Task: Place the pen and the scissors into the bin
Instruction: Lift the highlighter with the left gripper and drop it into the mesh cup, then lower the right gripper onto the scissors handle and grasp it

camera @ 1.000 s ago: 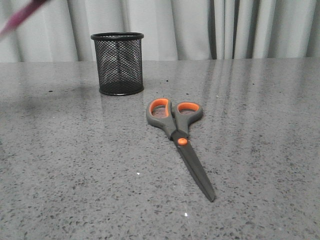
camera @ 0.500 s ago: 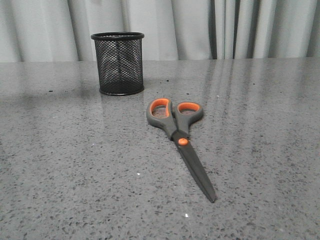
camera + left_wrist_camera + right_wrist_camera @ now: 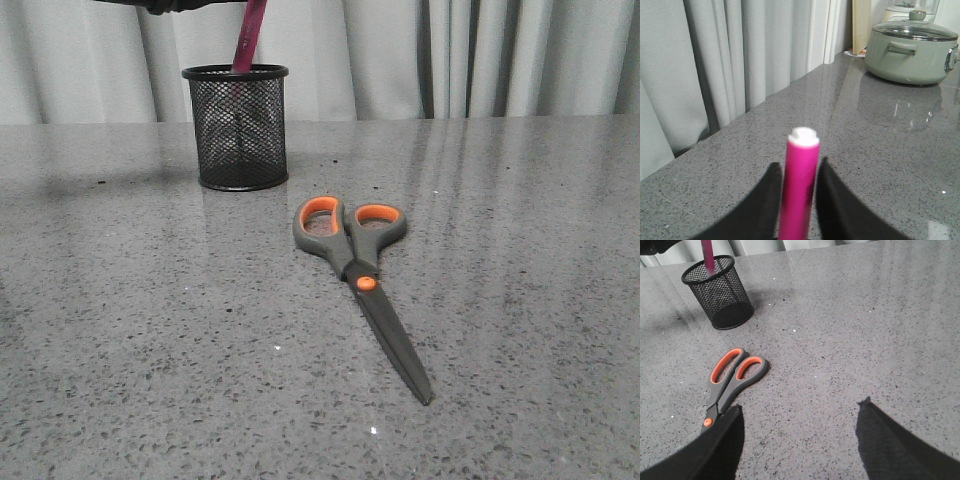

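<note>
The left jaws [image 3: 799, 200] are clamped on the pen [image 3: 799, 190], its magenta barrel pinched between two black fingers [image 3: 765, 200] with the white end cap standing clear beyond them. In the front view the pen [image 3: 247, 35] hangs near upright, slightly tilted, from the dark arm at the upper edge, its lower end dipping past the rim of the bin [image 3: 236, 127] and into the mesh cup. The right wrist view shows the same: the pen [image 3: 707, 255] rises out of the mouth of the bin [image 3: 718, 290].

The right jaws [image 3: 800, 440] stand spread wide and hold nothing, hovering over bare counter [image 3: 865, 315] with the pivot of the scissors just beside one finger.

The scissors [image 3: 358, 285] lie flat and closed on the grey speckled counter [image 3: 120, 330], near the bin but apart from it, orange-lined handles turned toward the bin and dark blades pointing toward the camera's side of the counter.

Pale curtains [image 3: 480, 55] hang behind the counter. In the left wrist view a grey-green lidded pot [image 3: 910, 55] sits farther along the counter, well apart from the pen.
</note>
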Available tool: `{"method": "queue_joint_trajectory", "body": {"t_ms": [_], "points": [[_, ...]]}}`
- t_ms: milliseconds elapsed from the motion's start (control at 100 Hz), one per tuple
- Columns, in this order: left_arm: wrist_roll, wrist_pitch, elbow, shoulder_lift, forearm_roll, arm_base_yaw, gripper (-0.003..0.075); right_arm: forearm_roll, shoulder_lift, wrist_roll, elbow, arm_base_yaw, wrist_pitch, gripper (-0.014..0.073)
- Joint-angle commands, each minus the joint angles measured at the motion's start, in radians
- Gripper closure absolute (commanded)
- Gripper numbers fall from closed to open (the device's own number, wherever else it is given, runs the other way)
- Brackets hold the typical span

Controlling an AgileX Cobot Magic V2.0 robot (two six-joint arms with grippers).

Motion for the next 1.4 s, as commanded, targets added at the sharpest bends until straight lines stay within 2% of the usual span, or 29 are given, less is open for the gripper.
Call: {"method": "queue_joint_trajectory", "body": {"t_ms": [0,30,80,160,230,330,400,480,590,660,740,790,880,950,1080,1300,1390], "points": [[-0.023,0.055,-0.036,-0.059,-0.091,-0.002,0.0301,0.024,0.014,-0.012,-0.038,0.001,-0.068,0.016],[-0.038,0.066,-0.036,-0.064,-0.091,-0.002,0.0217,0.035,0.014,-0.012,-0.045,0.001,-0.064,0.016],[-0.06,0.099,-0.036,-0.077,-0.091,0.01,0.0149,0.061,0.024,-0.012,-0.067,0.001,-0.05,0.016],[-0.078,0.17,-0.036,-0.115,-0.091,0.029,0.0163,0.091,0.053,-0.016,-0.13,0.001,-0.022,0.016],[-0.112,0.241,-0.036,-0.164,-0.091,0.049,0.0263,0.139,0.093,-0.091,-0.204,0.018,0.011,0.016],[-0.161,0.314,-0.036,-0.263,-0.088,0.077,0.0521,0.26,0.178,-0.233,-0.321,0.064,0.064,0.016],[-0.188,0.314,-0.036,-0.351,-0.077,0.087,0.0664,0.297,0.261,-0.25,-0.404,0.105,0.103,0.0162],[-0.188,0.314,-0.036,-0.451,-0.054,0.093,0.0737,0.298,0.373,-0.25,-0.49,0.151,0.164,0.0175],[-0.225,0.312,-0.036,-0.592,0.007,0.093,0.0739,0.29,0.551,-0.248,-0.587,0.216,0.243,0.0182],[-0.279,0.312,-0.036,-0.673,0.067,0.093,0.0739,0.225,0.663,-0.201,-0.641,0.26,0.275,0.0182],[-0.348,0.311,-0.036,-0.756,0.141,0.093,0.0739,0.061,0.789,-0.095,-0.703,0.315,0.302,0.0182],[-0.384,0.305,-0.036,-0.811,0.194,0.091,0.0739,-0.067,0.859,0.022,-0.751,0.356,0.328,0.0183],[-0.414,0.268,-0.029,-0.888,0.266,0.06,0.0739,-0.303,0.984,0.205,-0.843,0.415,0.445,0.0182],[-0.418,0.237,-0.015,-0.938,0.322,0.018,0.0739,-0.407,1.07,0.291,-0.907,0.443,0.535,0.0183],[-0.419,0.21,0.015,-1.016,0.426,-0.06,0.0739,-0.393,1.181,0.338,-1.013,0.454,0.628,0.0179],[-0.424,0.168,0.087,-1.099,0.48,-0.128,0.0739,-0.387,1.223,0.366,-1.031,0.454,0.6,0.0179],[-0.424,0.163,0.116,-1.114,0.48,-0.147,0.0739,-0.346,1.231,0.368,-1.031,0.454,0.607,0.0179]]}}
